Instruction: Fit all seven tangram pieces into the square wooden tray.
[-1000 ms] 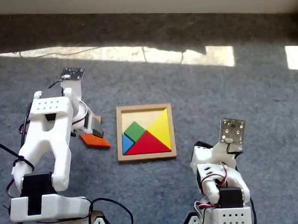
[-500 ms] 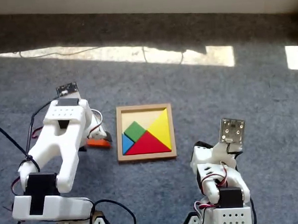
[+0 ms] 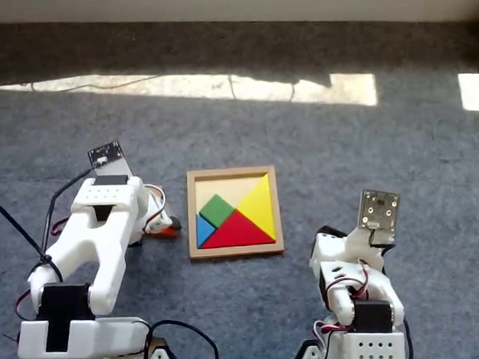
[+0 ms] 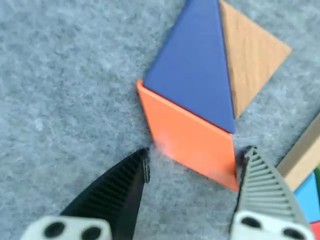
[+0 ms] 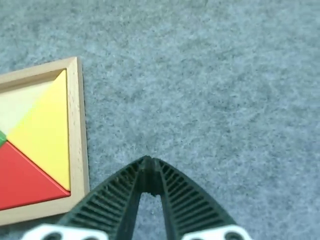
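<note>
Left jaws: spread wide, holding nothing, tips low at the grey-covered table [image 3: 76,132], one on either side of the orange parallelogram [image 4: 187,142]. The piece lies flat just left of the square wooden tray [image 3: 236,250], outside it. One long edge touches a blue triangle [image 4: 195,75], and a bare-wood triangle [image 4: 250,55] lies against that. Judged thin, stiff and light, with smooth paint likely to slip. There is little edge height to bite, so the tips must go right down into the nap. Best hold looks to be across the two free short edges, away from the blue neighbour. Tray holds green, blue, red and yellow pieces, with pale floor open at its far side. Right jaws: closed tip to tip, empty, low over bare table right of the tray.
</note>
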Action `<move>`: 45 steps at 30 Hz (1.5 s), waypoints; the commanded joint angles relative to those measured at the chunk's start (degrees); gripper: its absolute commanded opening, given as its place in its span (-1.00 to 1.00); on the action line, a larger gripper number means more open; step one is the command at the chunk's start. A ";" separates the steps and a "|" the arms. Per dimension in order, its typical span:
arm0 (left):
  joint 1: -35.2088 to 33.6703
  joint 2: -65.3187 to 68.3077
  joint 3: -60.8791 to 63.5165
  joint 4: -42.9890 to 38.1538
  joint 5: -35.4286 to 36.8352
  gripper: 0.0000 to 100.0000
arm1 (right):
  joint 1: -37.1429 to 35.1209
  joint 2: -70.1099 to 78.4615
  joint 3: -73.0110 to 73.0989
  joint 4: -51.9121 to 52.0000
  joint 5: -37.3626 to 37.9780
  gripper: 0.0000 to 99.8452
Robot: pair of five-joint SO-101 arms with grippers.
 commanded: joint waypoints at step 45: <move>-2.15 -37.41 5.05 17.23 -16.26 -0.99 | 0.75 0.13 7.87 0.13 -0.44 -0.99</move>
